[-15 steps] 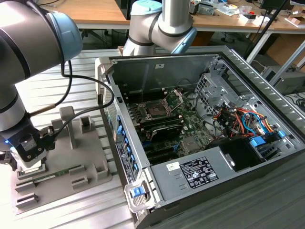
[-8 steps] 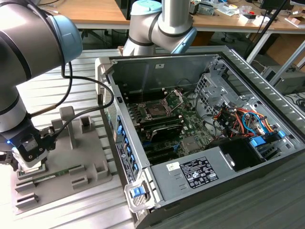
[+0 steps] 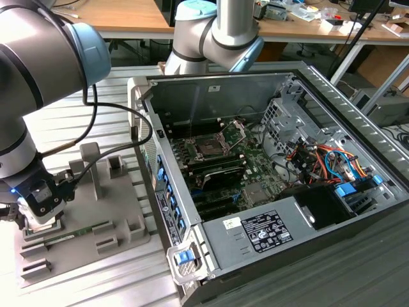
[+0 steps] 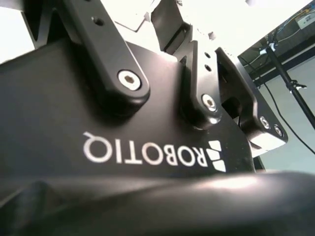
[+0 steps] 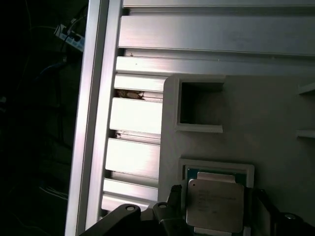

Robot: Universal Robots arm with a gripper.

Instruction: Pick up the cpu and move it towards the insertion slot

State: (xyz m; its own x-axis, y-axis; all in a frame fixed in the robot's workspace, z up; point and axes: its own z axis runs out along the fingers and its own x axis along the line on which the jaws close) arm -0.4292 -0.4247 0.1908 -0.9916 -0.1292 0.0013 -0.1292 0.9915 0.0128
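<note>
Silver-lidded cpu [image 5: 215, 204] seated in square pocket at corner of grey tray [image 5: 266, 123], per first wrist view. Low over that tray corner, gripper [image 3: 38, 220] straddles cpu; clamped or just clear of it, cannot tell. Well apart from tray, inside open case: insertion slot [image 3: 209, 146]. Cpu likely light, stiff, thin, slick-topped, fragile underneath; take by opposite edges, keep level.

Silver-grey arm [image 3: 25, 77], pale blue joint caps [image 3: 86, 41]; black cable [image 3: 96, 115] loops off at three o'clock. Black gripper [image 3: 39, 220] with silver screws [image 4: 129, 79] and white lettering [image 4: 152, 152].
</note>
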